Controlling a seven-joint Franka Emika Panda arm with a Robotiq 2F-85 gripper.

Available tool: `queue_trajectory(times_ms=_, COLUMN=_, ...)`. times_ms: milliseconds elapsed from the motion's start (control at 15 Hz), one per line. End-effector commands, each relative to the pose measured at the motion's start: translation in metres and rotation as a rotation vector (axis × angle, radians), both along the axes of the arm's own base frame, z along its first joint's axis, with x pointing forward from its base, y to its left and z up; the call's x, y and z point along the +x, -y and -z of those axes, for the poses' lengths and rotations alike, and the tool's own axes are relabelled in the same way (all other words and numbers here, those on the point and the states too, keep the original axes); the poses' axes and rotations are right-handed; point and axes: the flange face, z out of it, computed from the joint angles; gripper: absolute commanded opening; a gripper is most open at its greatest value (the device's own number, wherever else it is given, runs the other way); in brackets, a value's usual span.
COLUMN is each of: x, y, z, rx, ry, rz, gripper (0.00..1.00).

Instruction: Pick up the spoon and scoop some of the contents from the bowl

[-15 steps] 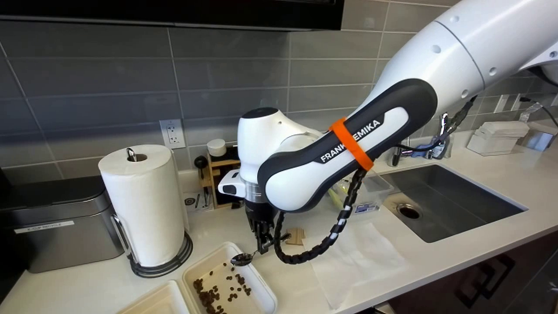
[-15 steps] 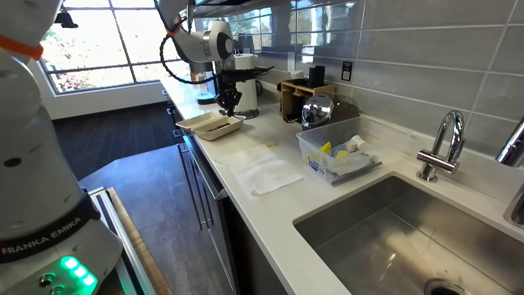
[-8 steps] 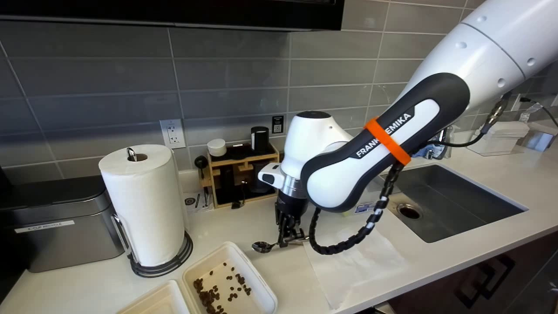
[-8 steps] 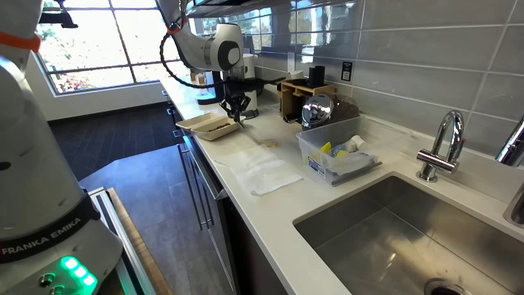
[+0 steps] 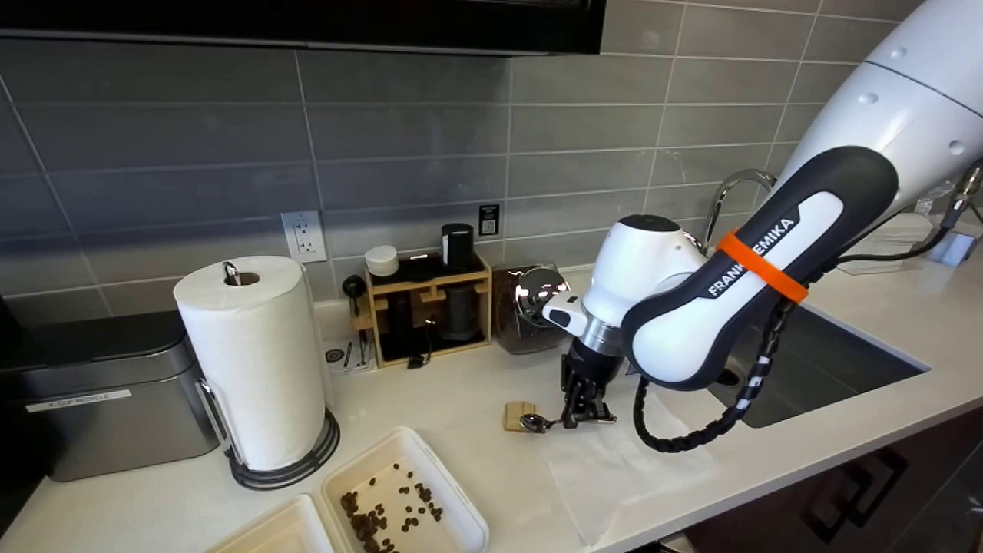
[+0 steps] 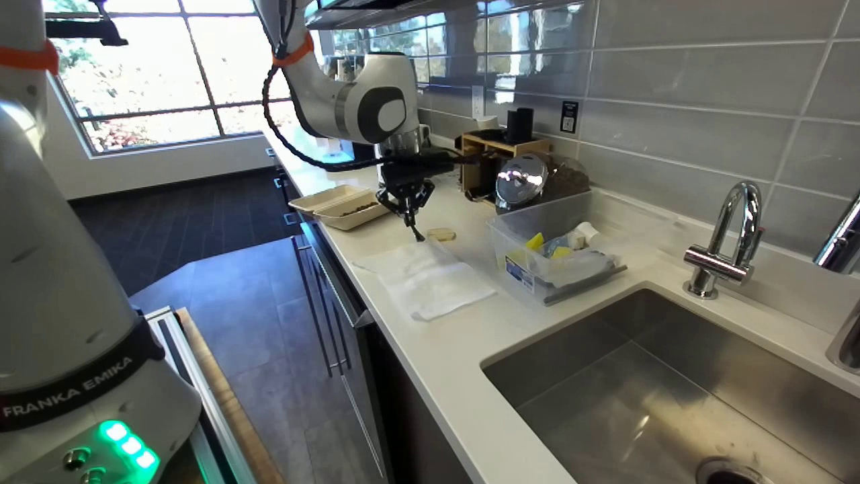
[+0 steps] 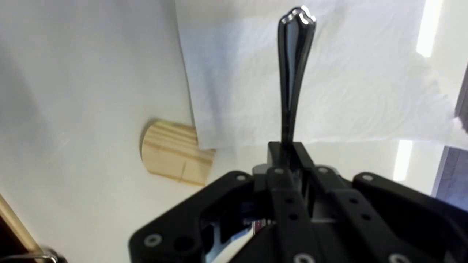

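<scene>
A: Where's the spoon [image 7: 292,69] right now?

B: Pinched in the end effector [image 7: 287,146], which is clenched on the slim stretch of the handle. In the wrist view the flared tail juts out against the white sheet [image 7: 351,80]; in an exterior view the oval end sticks out the opposite side, overlapping the tan wooden piece [image 5: 513,415]. Whether those two touch, I can't tell.

A: How do you expect it to handle?

B: Light and stiff, I'd say. It's polished metal, so squeezing hard shouldn't hurt it, but it looks slick. On a shaft that narrow, a shove against the oval end could make it roll or swivel.

A: Would you hold it elsewhere?

B: Maybe further back, where the handle broadens and gives flatter faces. That buys reach too, though with more leverage against the grip.

A: And for scooping?

B: The bowl [image 5: 453,491] sits well apart from it on the counter [image 5: 461,392], its contents [image 5: 366,524] loose and thickest along one side. They look hard and likely to roll, so I'd press them gently towards a wall. The bowl seems light; it may skid.

A: Anything riding in the spoon?

B: Too shiny and small to tell.
</scene>
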Motion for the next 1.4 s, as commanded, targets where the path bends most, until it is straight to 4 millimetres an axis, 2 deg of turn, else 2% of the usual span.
queue_trajectory(times_ms=0, x=-0.027, y=0.033, z=0.007, rx=-0.003, ry=0.004, rz=0.051, gripper=0.02)
queue_trajectory(times_ms=267, x=-0.030, y=0.060, z=0.021, rx=-0.035, ry=0.004, rz=0.101, gripper=0.02)
queue_trajectory(times_ms=600, x=-0.028, y=0.079, z=0.034, rx=-0.071, ry=-0.031, rz=0.100, gripper=0.02)
queue_trajectory(times_ms=933, x=-0.034, y=0.075, z=0.048, rx=-0.058, ry=-0.052, rz=0.077, gripper=0.02)
queue_trajectory(times_ms=1333, x=-0.033, y=0.076, z=0.062, rx=-0.083, ry=-0.068, rz=0.064, gripper=0.02)
